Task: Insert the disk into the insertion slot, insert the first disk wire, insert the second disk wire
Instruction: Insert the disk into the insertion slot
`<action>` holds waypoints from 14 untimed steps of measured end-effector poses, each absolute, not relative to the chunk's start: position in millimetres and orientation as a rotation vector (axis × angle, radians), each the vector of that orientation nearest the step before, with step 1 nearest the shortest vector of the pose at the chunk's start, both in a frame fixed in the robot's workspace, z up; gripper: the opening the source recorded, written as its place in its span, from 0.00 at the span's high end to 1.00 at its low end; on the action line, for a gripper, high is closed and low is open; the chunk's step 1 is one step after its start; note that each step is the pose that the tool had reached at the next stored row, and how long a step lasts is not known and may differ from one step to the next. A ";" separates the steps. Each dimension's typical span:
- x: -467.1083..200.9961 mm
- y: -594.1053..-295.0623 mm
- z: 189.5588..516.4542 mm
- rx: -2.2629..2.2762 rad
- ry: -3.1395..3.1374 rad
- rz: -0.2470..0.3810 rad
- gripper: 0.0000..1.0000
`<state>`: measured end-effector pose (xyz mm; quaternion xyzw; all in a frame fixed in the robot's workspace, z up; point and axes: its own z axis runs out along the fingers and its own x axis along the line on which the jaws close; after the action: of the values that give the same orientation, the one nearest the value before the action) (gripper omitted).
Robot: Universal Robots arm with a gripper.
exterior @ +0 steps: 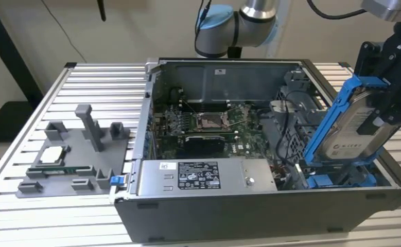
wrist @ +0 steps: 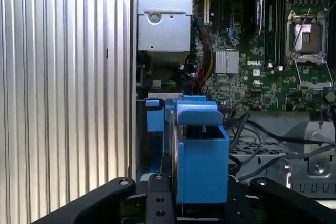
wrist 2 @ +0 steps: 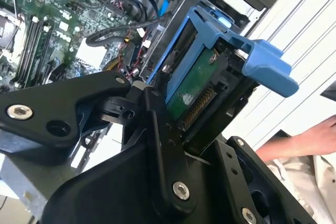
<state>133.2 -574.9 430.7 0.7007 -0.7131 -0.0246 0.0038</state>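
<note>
At the exterior view's right, the gripper (exterior: pixel 382 105) is clamped on the disk (exterior: pixel 354 128), which we see tilted steeply over the open case (exterior: pixel 255 216). The disk's lower end reaches down among the blue rails of the slot (exterior: pixel 341 180), in the near corner of the case. Its upper end leans up and outward past the case wall. We cannot tell whether the lower end touches the rails.

Beside the slot lies the power supply (exterior: pixel 207 175), and the motherboard (exterior: pixel 207 123) is behind it. A grey fixture (exterior: pixel 76 154) sits on the slatted table (exterior: pixel 83 77), well apart at the exterior view's left.

In the second wrist view we look along the black fingers (wrist 2: pixel 157 129) at the disk (wrist 2: pixel 191 95), its green circuit board facing us and its blue carrier (wrist 2: pixel 262 61) projecting beyond. A hand (wrist 2: pixel 315 135) shows near the table's edge.

In the first wrist view the carrier's blue end stands between the jaws, with the motherboard beyond it.
</note>
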 end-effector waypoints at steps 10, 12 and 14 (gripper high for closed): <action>135.0 -574.7 421.4 2.197 -2.234 -0.077 1.00; 135.7 -574.7 419.2 2.197 -2.233 -0.077 1.00; 136.3 -574.7 417.0 2.198 -2.233 -0.077 1.00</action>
<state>136.3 -574.7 417.0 0.7012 -0.7125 -0.0246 0.0038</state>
